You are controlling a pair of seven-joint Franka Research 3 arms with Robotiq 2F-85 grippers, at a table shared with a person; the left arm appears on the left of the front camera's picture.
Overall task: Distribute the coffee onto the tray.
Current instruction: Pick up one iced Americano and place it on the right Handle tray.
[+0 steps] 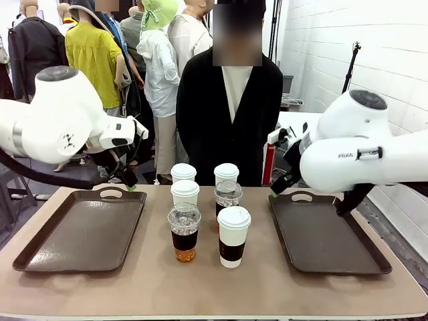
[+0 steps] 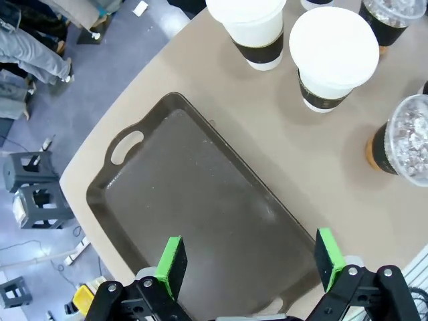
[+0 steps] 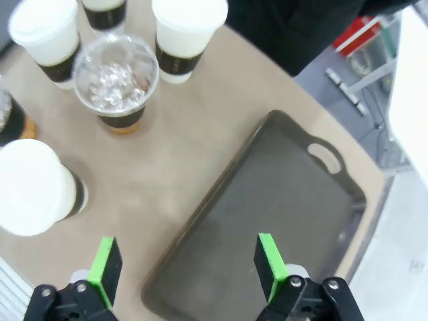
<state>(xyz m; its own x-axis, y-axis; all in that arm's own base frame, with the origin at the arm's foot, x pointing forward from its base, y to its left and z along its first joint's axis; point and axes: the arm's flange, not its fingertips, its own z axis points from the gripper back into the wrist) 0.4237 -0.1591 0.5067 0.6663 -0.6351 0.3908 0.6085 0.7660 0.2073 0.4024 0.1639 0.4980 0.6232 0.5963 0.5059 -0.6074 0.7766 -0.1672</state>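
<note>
With my left end effector [image 2: 251, 257] and right end effector [image 3: 186, 257] both spread wide and empty above the left tray [image 1: 80, 234] and right tray [image 1: 328, 241], and the 6 coffee cups [image 1: 184, 194] bunched mid-surface between them, I judged that gripping the near white cup [image 1: 233, 235] at its sleeve was the safest first move.

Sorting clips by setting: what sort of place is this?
Likely a robot lab staged as a café: two robot arms at a table, takeaway cups between two trays, white brick wall.
</note>
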